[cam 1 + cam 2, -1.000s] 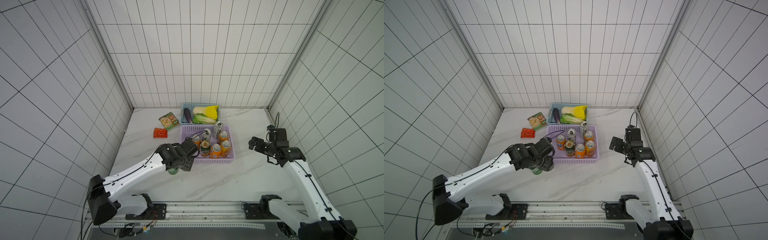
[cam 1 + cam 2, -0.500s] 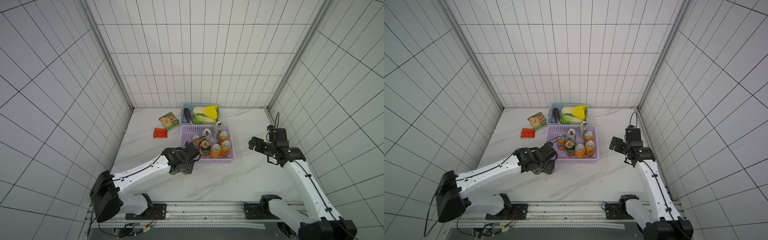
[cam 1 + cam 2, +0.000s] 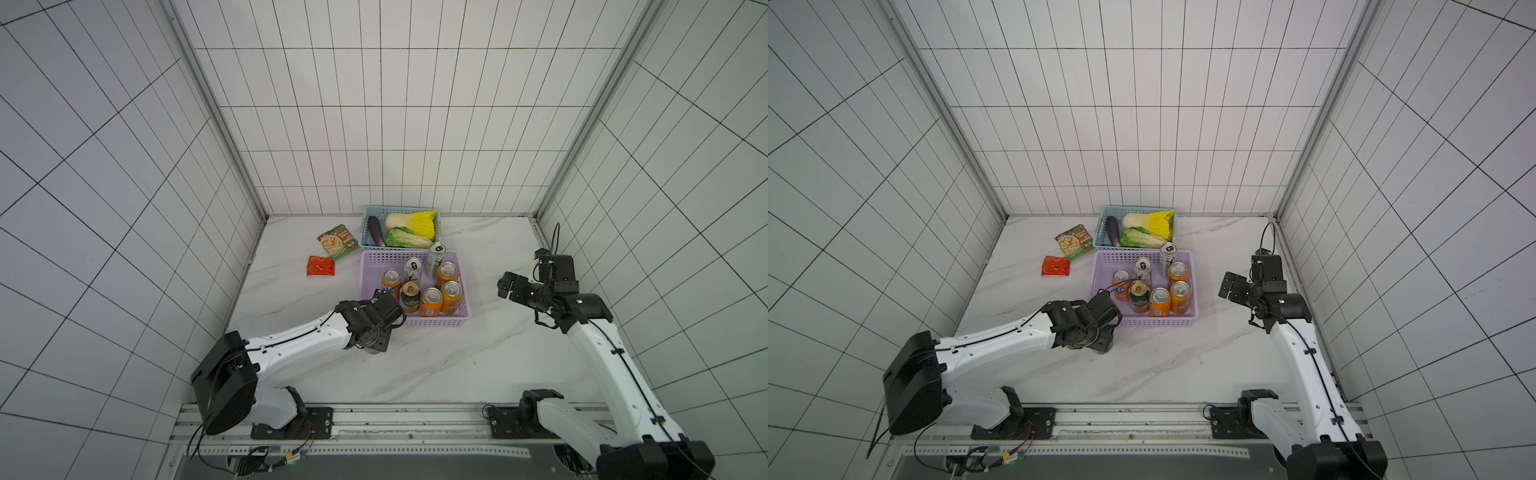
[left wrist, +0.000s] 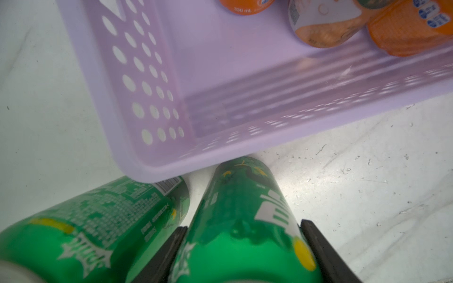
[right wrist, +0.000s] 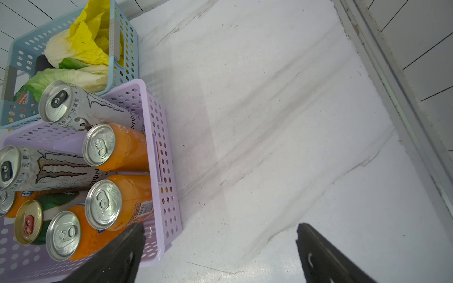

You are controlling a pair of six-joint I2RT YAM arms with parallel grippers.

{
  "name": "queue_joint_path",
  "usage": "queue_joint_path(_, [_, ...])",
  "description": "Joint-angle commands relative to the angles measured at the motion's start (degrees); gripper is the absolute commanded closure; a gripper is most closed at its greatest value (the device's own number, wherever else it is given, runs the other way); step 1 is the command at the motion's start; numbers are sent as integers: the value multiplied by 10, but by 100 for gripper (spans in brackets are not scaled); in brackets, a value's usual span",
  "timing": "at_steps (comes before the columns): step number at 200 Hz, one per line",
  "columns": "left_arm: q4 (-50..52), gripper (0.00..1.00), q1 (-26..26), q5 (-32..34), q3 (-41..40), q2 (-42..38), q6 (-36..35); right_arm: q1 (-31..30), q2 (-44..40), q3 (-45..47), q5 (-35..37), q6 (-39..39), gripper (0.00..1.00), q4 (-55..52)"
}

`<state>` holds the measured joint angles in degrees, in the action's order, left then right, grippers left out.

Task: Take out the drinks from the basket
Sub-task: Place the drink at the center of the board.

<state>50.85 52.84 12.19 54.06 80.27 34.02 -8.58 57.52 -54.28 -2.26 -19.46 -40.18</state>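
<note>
Left wrist view: left pincer (image 4: pixel 242 225) clamps the green metal can (image 4: pixel 240 191) by its sides; I judge it slick, dentable; right pincer (image 5: pixel 220 227) gapes empty.

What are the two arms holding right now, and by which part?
The left gripper pinches a green Sprite can by its sides between its fingers; the right gripper, fingers spread, holds nothing.
</note>
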Motion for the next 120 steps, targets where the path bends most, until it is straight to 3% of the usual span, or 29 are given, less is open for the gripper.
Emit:
queue_joint_path(1, [-40, 41, 2, 19, 3, 3, 9, 6, 0, -21, -2, 7, 0, -8])
queue_joint_path(120, [-33, 29, 3, 39, 4, 2, 7, 6, 2, -30, -17, 21, 0, -15])
